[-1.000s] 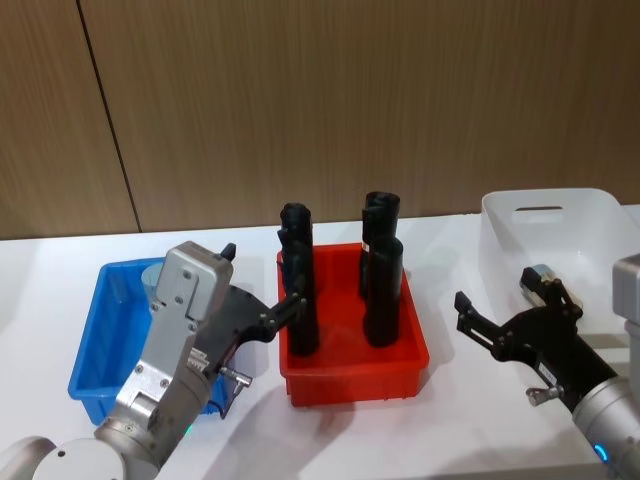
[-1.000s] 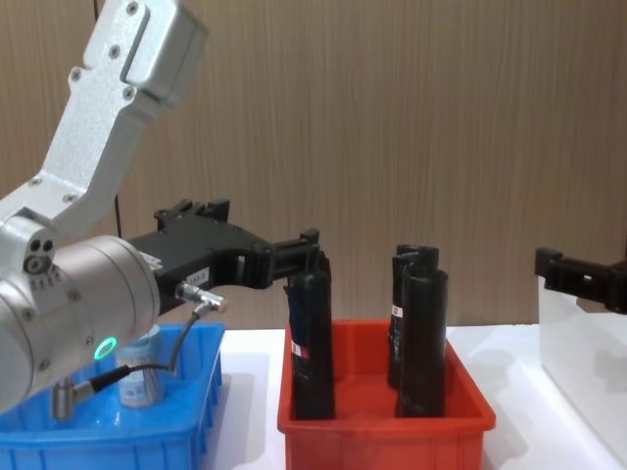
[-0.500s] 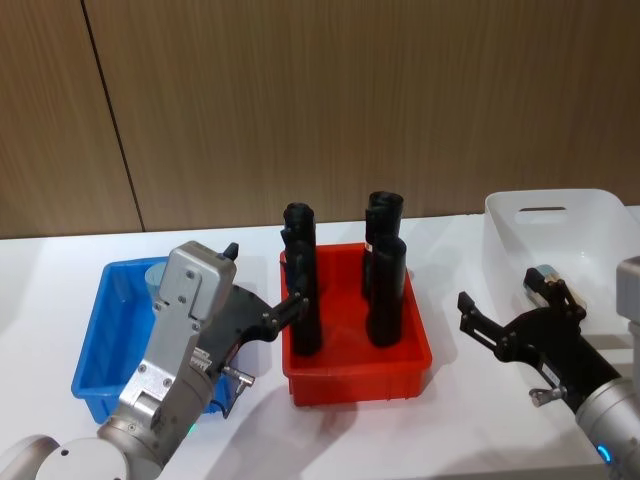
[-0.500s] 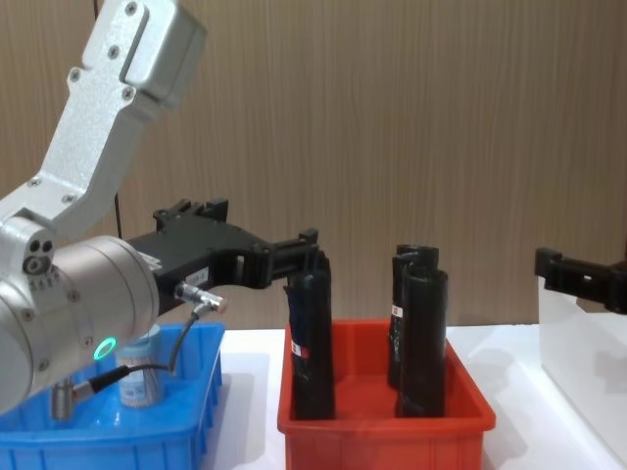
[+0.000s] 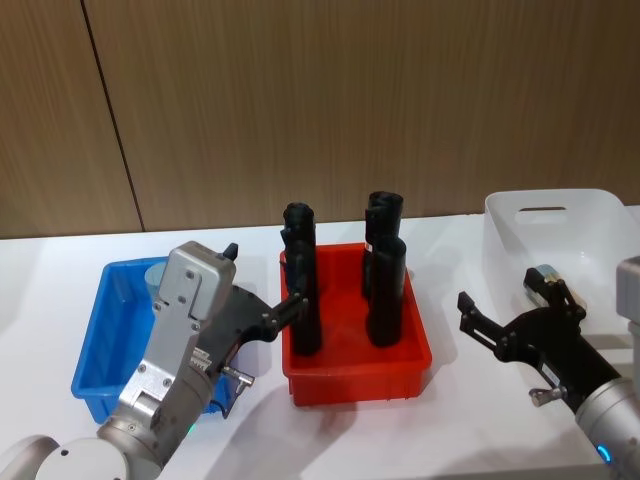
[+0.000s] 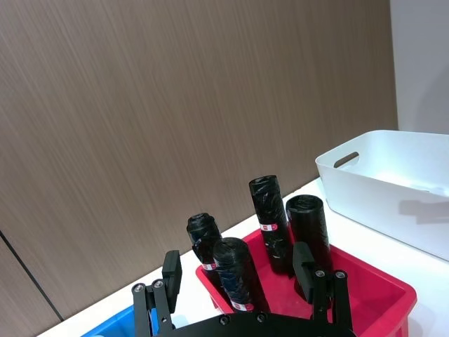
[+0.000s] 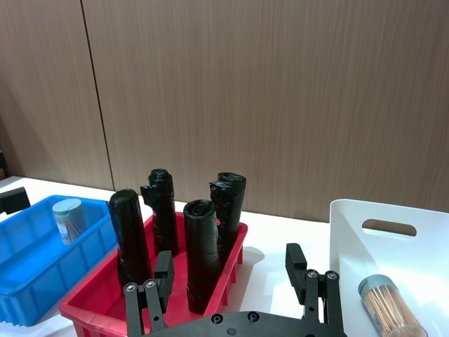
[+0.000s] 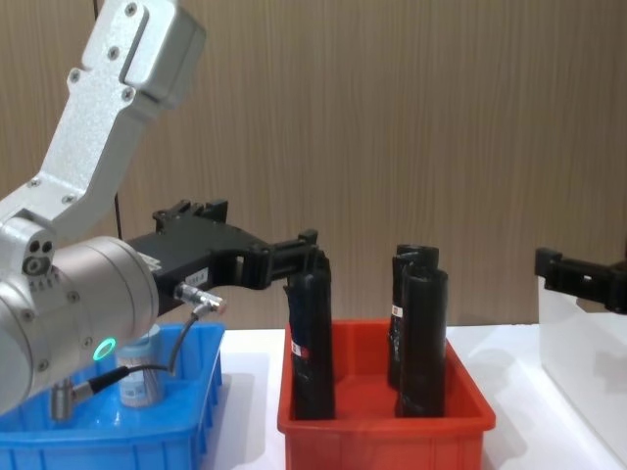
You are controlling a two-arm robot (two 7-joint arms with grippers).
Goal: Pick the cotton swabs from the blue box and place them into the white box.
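Note:
The blue box (image 5: 96,335) sits at the table's left with one jar of cotton swabs (image 7: 69,219) standing in its far corner, partly behind my left arm in the head view. My left gripper (image 5: 262,278) hovers open and empty over the blue box's right side, its fingers reaching toward the red bin. The white box (image 5: 560,228) stands at the far right and holds another cotton swabs jar (image 7: 388,303). My right gripper (image 5: 512,297) is open and empty in front of the white box's left wall.
A red bin (image 5: 355,370) with several tall black wrapped rolls (image 5: 384,290) stands between the two boxes, close to my left fingertips (image 8: 308,239). A wood-panelled wall runs behind the table. Bare white tabletop lies between the red bin and the white box.

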